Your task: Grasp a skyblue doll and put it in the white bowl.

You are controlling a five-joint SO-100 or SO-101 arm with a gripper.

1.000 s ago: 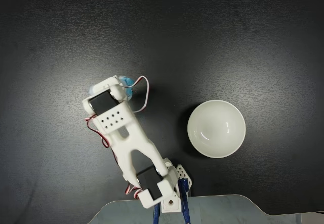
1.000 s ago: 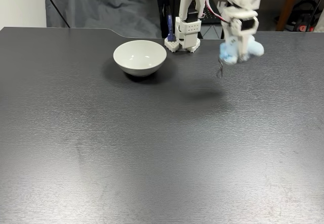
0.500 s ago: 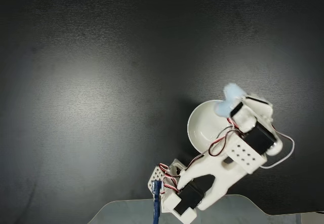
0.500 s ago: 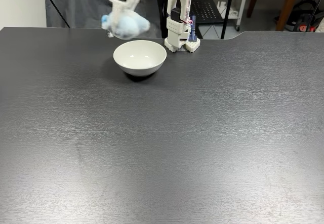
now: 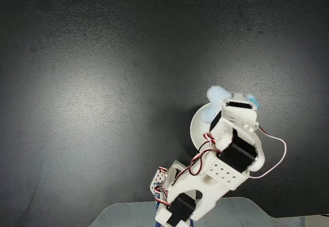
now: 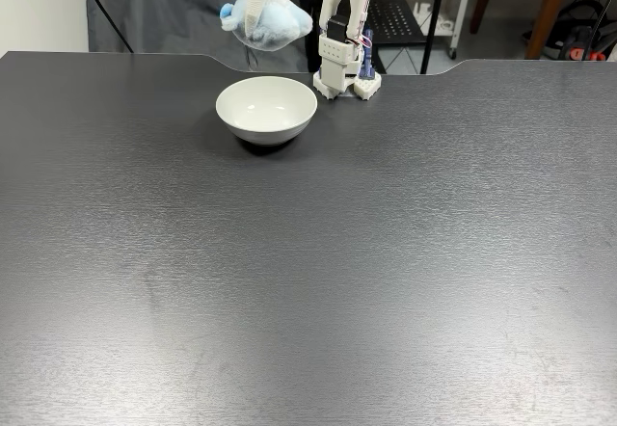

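The skyblue doll point(image 6: 282, 24) hangs in the air above the white bowl point(image 6: 266, 106), with my gripper point(image 6: 256, 23) shut on it. In the fixed view from above, the doll point(image 5: 215, 96) pokes out past the gripper point(image 5: 229, 102) over the bowl's far rim, with a turquoise bit at its right. There the arm covers most of the bowl point(image 5: 198, 129), leaving its left rim in sight. The bowl looks empty in the front fixed view.
The arm's base point(image 6: 342, 65) stands at the table's back edge, just right of the bowl. A dark cloth point(image 6: 174, 12) hangs behind the table. Wide bare dark tabletop point(image 6: 308, 272) spreads in front of the bowl.
The arm swung with the doll from the far side of the base across to the bowl. In the last half second it shifted a little, closer over the bowl.
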